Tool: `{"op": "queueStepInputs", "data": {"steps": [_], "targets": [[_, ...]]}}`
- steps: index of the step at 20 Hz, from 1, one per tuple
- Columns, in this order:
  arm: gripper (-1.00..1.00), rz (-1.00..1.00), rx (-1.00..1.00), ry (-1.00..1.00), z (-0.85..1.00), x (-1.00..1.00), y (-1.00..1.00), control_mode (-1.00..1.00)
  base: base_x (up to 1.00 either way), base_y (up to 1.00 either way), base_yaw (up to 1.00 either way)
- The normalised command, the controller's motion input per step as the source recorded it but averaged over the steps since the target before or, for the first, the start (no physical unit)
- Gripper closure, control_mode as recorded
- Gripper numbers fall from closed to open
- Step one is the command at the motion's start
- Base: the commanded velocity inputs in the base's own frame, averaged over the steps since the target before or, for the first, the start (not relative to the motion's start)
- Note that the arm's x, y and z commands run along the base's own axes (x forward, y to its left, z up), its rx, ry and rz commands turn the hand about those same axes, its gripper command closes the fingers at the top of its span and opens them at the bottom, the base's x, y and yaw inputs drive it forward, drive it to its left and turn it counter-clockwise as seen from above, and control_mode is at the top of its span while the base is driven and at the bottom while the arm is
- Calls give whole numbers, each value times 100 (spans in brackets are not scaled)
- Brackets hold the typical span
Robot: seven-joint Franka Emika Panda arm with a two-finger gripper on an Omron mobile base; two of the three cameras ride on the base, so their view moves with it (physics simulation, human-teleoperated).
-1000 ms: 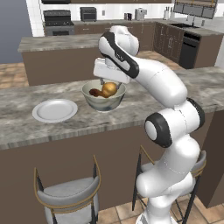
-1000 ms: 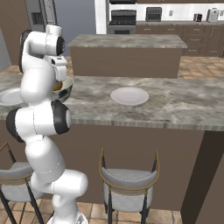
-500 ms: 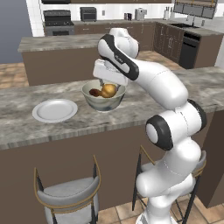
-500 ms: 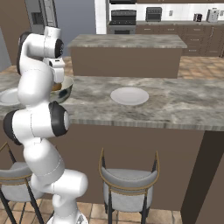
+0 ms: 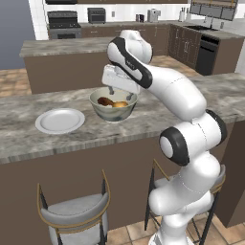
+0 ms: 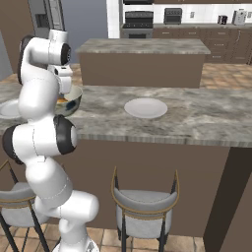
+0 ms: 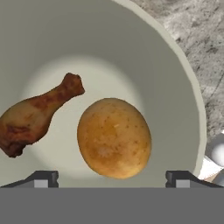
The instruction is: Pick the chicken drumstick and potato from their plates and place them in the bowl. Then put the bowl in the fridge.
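A grey-veined stone counter (image 5: 28, 139) on dark brown panelling runs across a simulated kitchen, with two grey-cushioned, wood-backed bar stools (image 6: 146, 211) beneath it on a terracotta tile floor (image 5: 9, 79). Behind stands a matching island (image 6: 142, 47). Along the far wall are dark cabinets (image 5: 184, 43), a black range (image 5: 62, 21) and small countertop appliances (image 5: 97, 15) against a pale backsplash.
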Motion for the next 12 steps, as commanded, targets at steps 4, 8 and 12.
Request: {"op": "queueStepInputs", "data": {"steps": [4, 8, 12], "targets": [[-100, 0, 0, 0, 15, -5, 0, -100, 0, 0, 0], [-100, 1, 0, -1, 27, -1, 1, -100, 0, 0, 0], [-100, 22, 0, -7, 36, -23, 8, -100, 0, 0, 0]]}}
